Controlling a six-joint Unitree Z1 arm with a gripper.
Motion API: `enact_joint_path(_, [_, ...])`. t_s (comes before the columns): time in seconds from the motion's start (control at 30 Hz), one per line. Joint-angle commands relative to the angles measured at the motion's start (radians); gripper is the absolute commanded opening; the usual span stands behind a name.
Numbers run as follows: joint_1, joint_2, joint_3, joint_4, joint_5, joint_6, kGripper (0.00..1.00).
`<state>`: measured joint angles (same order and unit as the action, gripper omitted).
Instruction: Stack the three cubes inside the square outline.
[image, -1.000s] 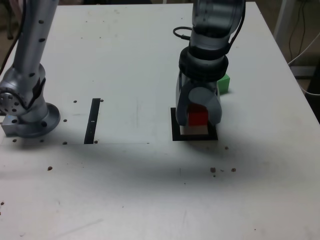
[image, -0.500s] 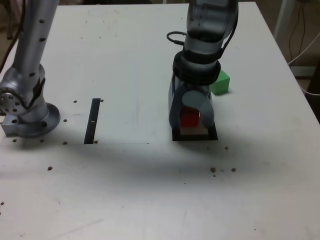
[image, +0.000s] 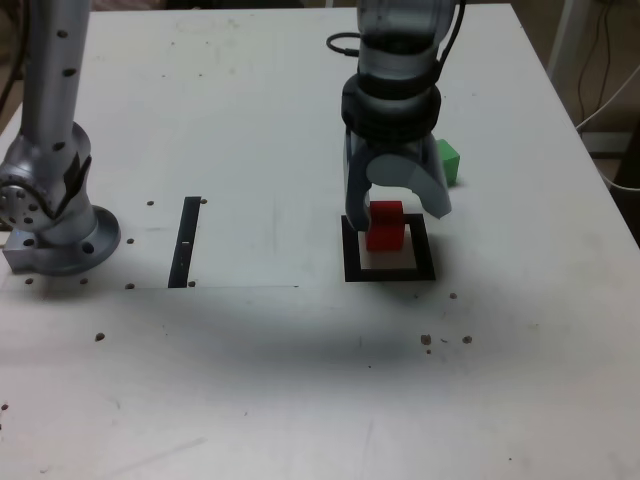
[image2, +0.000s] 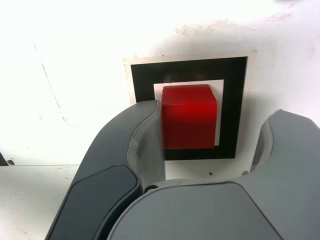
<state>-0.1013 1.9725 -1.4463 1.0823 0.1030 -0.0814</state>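
The red cube (image: 385, 225) stands on the pale centre of the black square outline (image: 390, 272). In the wrist view the red cube (image2: 189, 122) sits inside the outline (image2: 142, 75). My gripper (image: 398, 215) hangs over it, open, with one finger on each side. In the wrist view my gripper (image2: 215, 112) has one finger (image2: 135, 130) close against the cube's side and the other finger (image2: 287, 135) well apart from it. The green cube (image: 448, 162) rests on the table behind the gripper, outside the outline and partly hidden by it.
A narrow black strip (image: 185, 240) lies on the white table (image: 250, 380) at the exterior view's left of the outline. The arm's base (image: 55, 225) stands at the far left. Small dark specks dot the tabletop. Cables hang past the table's right edge.
The jaws have opened and let go of the red cube, which now stands alone in the outline. The gripper has risen a little.
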Motion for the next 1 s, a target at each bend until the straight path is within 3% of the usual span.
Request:
enact_joint_path(0.0, [-0.002,-0.015,0.006,0.007,0.002,-0.003,1.00])
enact_joint_path(0.37, [0.019,-0.097,0.029,0.085,-0.012,0.007,1.00])
enact_joint_path(0.67, [0.200,-0.125,-0.044,0.186,-0.053,0.118,1.00])
enact_joint_path(0.97, [0.352,-0.053,-0.144,0.212,-0.075,0.065,1.00])
